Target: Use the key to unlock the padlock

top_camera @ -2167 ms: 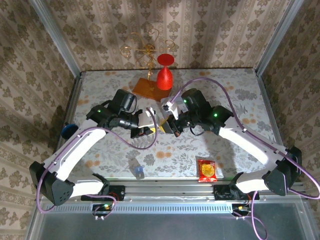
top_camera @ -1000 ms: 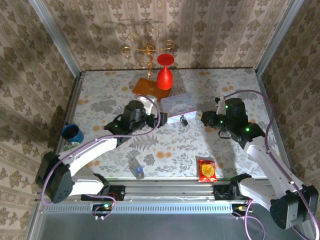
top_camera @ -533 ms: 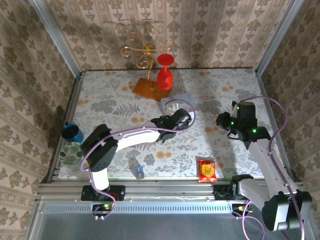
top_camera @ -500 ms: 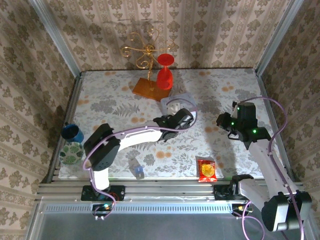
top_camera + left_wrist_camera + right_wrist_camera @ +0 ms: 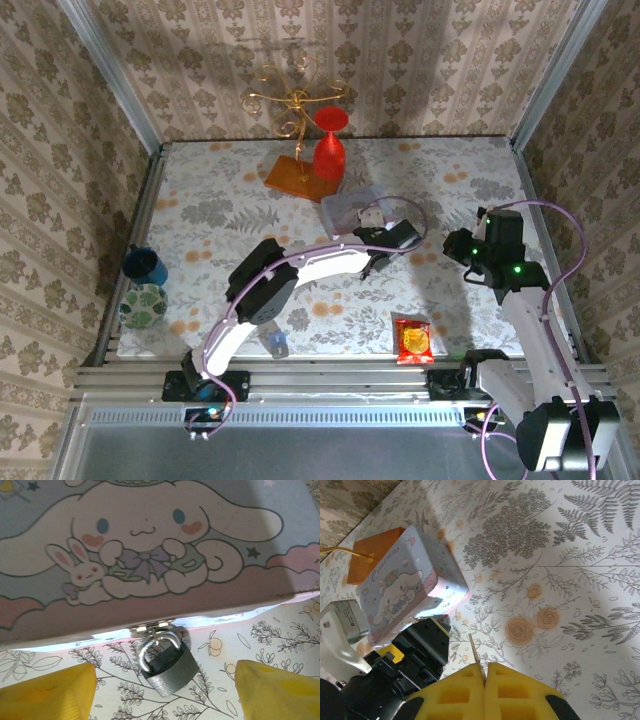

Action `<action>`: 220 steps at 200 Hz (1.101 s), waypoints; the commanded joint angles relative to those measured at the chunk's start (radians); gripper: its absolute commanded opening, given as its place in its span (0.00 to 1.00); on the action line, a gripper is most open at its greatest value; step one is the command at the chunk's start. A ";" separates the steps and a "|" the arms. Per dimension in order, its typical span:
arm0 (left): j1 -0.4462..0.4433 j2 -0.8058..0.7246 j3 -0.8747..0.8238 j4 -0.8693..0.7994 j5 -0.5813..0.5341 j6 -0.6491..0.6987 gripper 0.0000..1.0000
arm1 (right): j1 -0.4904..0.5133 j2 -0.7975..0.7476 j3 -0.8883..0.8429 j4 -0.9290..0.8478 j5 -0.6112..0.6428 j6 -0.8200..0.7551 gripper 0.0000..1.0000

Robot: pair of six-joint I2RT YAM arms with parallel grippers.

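Left gripper: your left gripper [image 5: 382, 254] sat mid-frame in the overhead view, just below the tin box [image 5: 350, 208].
Left fingers: its two yellow fingers [image 5: 50, 692] stood spread wide, one in each lower corner of the left wrist view, and touched nothing.
Padlock: the padlock [image 5: 169, 669] hung from the box's hasp [image 5: 150, 627] at lower centre of that view. Its grey body lay tilted on the floral table [image 5: 280, 630], between the fingers and apart from both.
Shackle: you could not tell whether it was latched.
Right gripper: your right gripper [image 5: 485, 672] sat at bottom centre of its own wrist view, yellow pads pressed together.
Key: the key [image 5: 475, 654] was pinched between those pads, a thin blade poking up and slightly left.
Spacing: in the right wrist view the blade's tip stood near the black left gripper at lower left, not touching it.
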 commanded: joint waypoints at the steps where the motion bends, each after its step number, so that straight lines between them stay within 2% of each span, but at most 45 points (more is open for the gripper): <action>1: -0.004 0.043 0.071 -0.111 -0.050 -0.046 0.72 | -0.015 -0.017 -0.021 -0.025 0.018 -0.015 0.00; 22: 0.000 0.089 0.126 -0.152 -0.057 -0.059 0.68 | -0.022 -0.023 -0.026 -0.024 0.010 -0.015 0.00; 71: 0.007 0.159 0.213 -0.176 -0.079 -0.050 0.68 | -0.030 -0.036 -0.039 -0.026 -0.006 -0.015 0.00; 170: 0.049 0.229 0.271 -0.171 -0.056 -0.009 0.62 | -0.032 -0.052 -0.064 0.005 -0.066 -0.011 0.00; 192: 0.049 0.230 0.273 -0.178 -0.056 -0.005 0.57 | -0.032 -0.051 -0.065 0.004 -0.070 -0.011 0.00; 220: 0.049 0.227 0.274 -0.182 -0.051 -0.001 0.45 | -0.032 -0.050 -0.068 0.004 -0.070 -0.010 0.00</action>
